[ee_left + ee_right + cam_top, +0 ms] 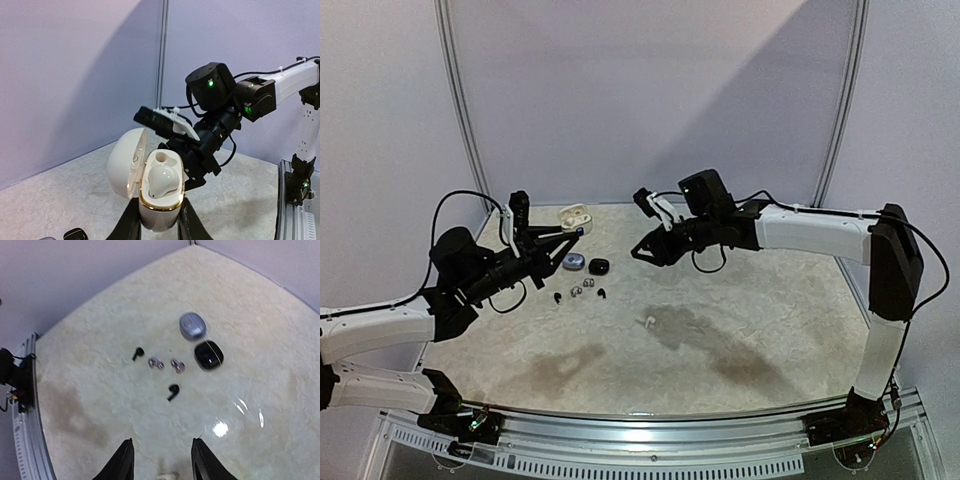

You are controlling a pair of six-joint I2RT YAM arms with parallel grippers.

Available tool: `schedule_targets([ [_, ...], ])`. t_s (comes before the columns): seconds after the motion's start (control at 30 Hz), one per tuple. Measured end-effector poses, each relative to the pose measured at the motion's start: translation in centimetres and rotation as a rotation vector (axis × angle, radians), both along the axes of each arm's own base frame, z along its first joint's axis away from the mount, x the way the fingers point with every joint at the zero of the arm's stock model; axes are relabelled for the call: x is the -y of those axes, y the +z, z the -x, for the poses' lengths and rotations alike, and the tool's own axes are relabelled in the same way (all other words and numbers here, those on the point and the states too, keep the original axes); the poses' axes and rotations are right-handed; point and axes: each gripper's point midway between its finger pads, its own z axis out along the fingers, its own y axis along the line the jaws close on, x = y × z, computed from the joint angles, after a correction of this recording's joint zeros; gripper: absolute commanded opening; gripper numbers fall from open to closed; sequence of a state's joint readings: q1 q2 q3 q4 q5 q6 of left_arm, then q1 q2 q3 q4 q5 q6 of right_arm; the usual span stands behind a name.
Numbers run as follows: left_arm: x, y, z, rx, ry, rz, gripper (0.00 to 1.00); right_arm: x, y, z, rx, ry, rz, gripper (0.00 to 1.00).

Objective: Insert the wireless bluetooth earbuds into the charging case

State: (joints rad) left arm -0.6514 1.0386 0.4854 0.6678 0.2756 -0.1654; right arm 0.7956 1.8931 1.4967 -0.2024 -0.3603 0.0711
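Observation:
My left gripper (159,212) is shut on the white, gold-rimmed charging case (161,200), held up off the table with its lid (124,162) swung open. One white earbud (163,180) sits in it, beside an empty socket (161,158). My right gripper (162,442) hangs open above the table with nothing between its fingers. A white earbud (167,475) lies on the table below it, also seen from above as the white earbud (645,322). Two black earbuds (173,391) (137,353) and two greyish earbuds (155,362) (177,365) lie further off.
A blue-grey closed case (192,325) and a black case (208,355) rest beyond the loose earbuds. The right arm's wrist (210,120) hovers to the right of the held case. Walls enclose the table at the back and both sides.

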Motion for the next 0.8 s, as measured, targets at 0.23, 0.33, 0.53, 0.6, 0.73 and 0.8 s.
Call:
schedule_targets([
  [0.23,-0.8,-0.3,0.6,0.007,0.014,0.003,0.0,3.4,-9.2,1.3,-0.151,-0.043,0.273,0.3],
  [0.33,-1.0,-0.3,0.6,0.008,0.021,0.002,0.0,5.0,-12.4,2.8,-0.199,-0.026,0.353,0.25],
  [0.53,-1.0,-0.4,0.6,0.013,0.025,-0.003,0.0,6.0,-15.2,4.0,-0.215,0.014,0.414,0.21],
  [0.6,-1.0,-0.4,0.6,0.016,0.025,-0.005,0.0,5.9,-15.8,4.4,-0.211,0.029,0.422,0.19],
  [0.73,-1.0,-0.4,0.6,0.018,0.026,-0.007,0.0,5.5,-16.8,4.9,-0.205,0.055,0.433,0.18],
  [0.8,-1.0,-0.4,0.6,0.019,0.026,-0.008,0.0,5.3,-17.2,5.0,-0.201,0.064,0.435,0.17],
])
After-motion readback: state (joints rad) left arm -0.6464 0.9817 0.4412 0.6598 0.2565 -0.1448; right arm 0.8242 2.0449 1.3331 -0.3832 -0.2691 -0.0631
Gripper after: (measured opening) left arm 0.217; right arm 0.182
